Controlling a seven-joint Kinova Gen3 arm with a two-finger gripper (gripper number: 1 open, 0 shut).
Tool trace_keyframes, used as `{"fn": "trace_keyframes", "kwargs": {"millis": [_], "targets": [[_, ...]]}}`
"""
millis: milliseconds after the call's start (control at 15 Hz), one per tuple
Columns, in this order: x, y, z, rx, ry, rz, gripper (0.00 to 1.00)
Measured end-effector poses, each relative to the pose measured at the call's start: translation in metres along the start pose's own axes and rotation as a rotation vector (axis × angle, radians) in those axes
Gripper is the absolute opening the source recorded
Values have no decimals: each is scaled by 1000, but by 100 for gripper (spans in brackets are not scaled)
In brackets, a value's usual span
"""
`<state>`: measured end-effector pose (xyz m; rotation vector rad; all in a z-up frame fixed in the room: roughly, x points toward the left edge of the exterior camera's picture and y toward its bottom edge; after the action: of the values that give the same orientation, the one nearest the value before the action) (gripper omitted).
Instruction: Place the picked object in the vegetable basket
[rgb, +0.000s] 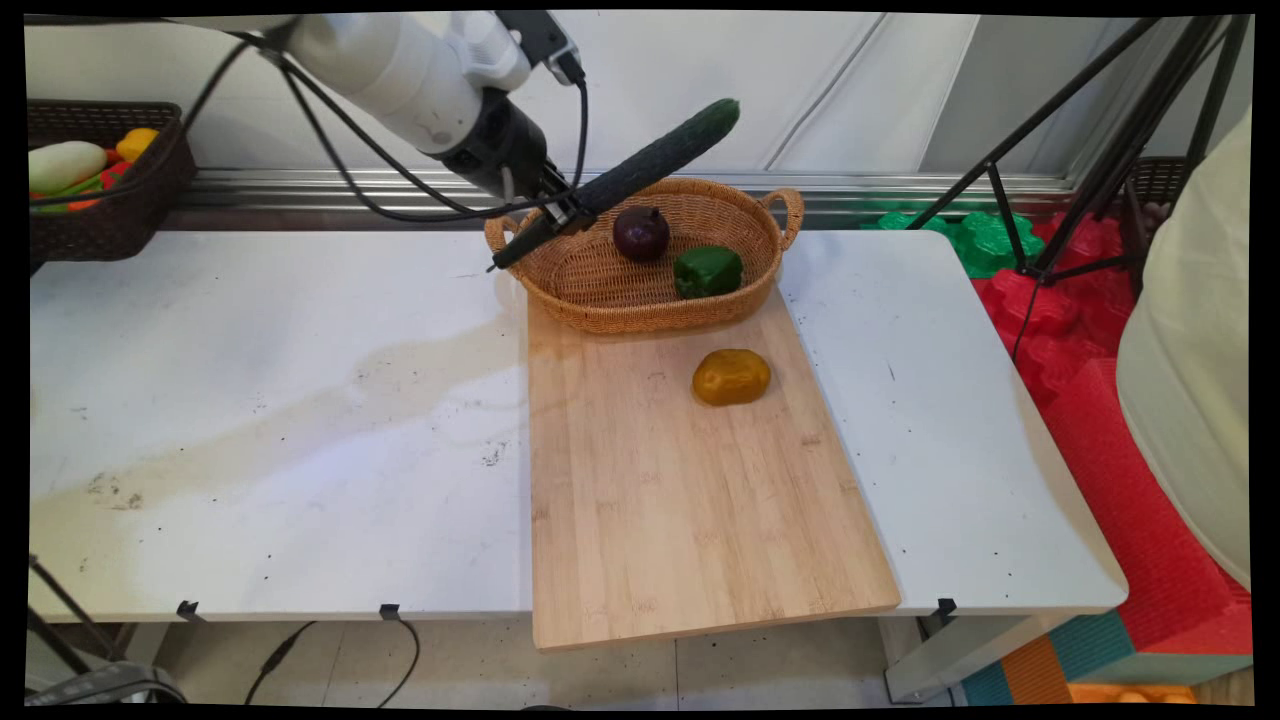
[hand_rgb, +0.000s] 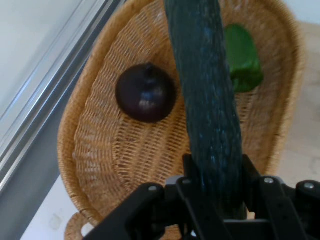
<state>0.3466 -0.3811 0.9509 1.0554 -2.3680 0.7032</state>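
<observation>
Long dark-green bumpy cucumber (rgb: 650, 168), tilted upward, clamped by black two-finger tool (rgb: 562, 214) above oval wicker basket (rgb: 600, 290) holding purple onion (rgb: 641, 233).

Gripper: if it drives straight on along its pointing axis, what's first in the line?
Likely the wicker basket: the gripper, shut on the cucumber, looks into it in the hand view, between the purple onion and green pepper. Depth unclear.

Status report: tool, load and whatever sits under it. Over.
Tool shut on cucumber, held tilted above wicker basket. Red onion and green pepper inside basket. Potato on cutting board, apart.
</observation>
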Motion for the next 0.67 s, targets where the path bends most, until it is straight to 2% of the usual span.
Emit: {"fn": "trace_keyframes", "kwargs": {"millis": [333,667], "targets": [[0,-15,44,20,-84,10,0],[2,-18,78,7,-141,26,0]]}}
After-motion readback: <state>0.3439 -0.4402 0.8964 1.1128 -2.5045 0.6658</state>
